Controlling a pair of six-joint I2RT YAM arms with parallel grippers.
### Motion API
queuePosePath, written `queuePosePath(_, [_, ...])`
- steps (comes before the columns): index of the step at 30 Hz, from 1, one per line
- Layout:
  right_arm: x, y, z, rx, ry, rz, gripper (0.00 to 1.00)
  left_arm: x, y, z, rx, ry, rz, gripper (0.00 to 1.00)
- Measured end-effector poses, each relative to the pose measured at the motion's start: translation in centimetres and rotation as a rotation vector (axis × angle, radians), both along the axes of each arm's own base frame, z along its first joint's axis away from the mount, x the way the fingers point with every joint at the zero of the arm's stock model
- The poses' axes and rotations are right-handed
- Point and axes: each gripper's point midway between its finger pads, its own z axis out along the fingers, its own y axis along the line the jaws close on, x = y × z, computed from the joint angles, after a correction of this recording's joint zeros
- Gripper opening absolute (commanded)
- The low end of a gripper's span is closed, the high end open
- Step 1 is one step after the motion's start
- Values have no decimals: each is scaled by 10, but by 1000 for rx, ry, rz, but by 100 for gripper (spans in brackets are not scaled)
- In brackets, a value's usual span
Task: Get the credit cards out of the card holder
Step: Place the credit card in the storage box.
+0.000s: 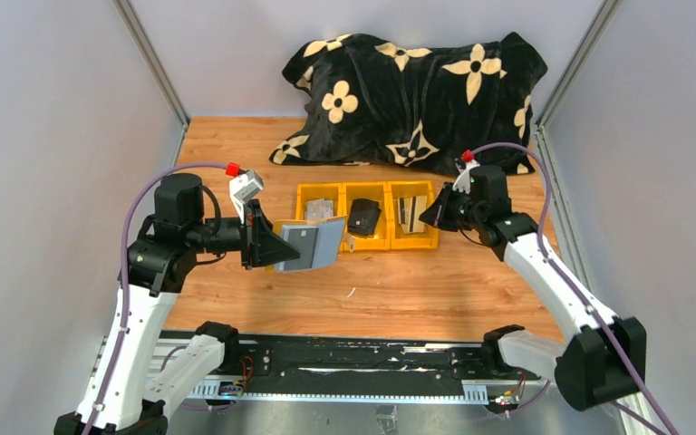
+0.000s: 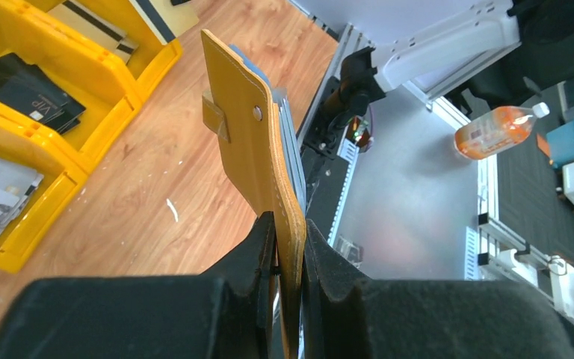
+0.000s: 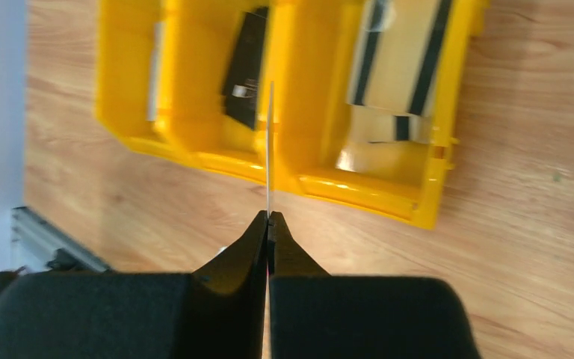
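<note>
Item: card holder (image 2: 247,142), mustard-yellow folding wallet with a snap tab (image 2: 215,120). It is held clear of the table (image 1: 435,290) at about 8 o'clock of the yellow bin (image 3: 374,193), spread open with its grey sleeves (image 1: 326,240) turned away from the left arm. The left gripper (image 2: 290,243) is clamped on one leaf near the lower edge, a finger on each face. Handling, by judgement: light; leather-like cover firm but hinged, so the free leaf can swing; sleeves limp and slick. Best pinched on the stitched cover edge, away from the sleeve mouths. Item: credit card (image 3: 270,142), one seen edge-on, pinched by its near edge in the closed right gripper (image 3: 269,221). It stands upright above the bin's right compartment, at about 3 o'clock of the black pouch (image 1: 362,217). Handling, by judgement: very light, thin, springy, smooth-faced and apt to slip or pivot in a narrow pinch; take it by an edge, squarely. Whether more cards sit in the sleeves cannot be told. Striped cards (image 3: 396,67) lie in the right compartment.
</note>
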Motion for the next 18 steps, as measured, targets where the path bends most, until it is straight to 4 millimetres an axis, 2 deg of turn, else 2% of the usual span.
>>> queuePosePath(6, [20,-12,-63,-142,151,-43,0,-1,3,-9,29,-19,-7,0])
queuePosePath(8, [33,-10,-76,-169,186,-38,0,-3,3,-8,30,-32,-11,0])
queuePosePath(11, [50,-6,-85,-186,203,-26,0,-5,3,-7,28,-43,-14,0])
queuePosePath(13, [65,-1,-93,-196,213,-16,11,-7,4,-6,25,-53,-19,0])
queuePosePath(15, [70,0,-100,-205,227,-13,23,-9,4,-7,23,-54,-21,0])
queuePosePath(18, [74,-4,-104,-230,233,-27,35,-11,4,-9,23,-55,-24,0])
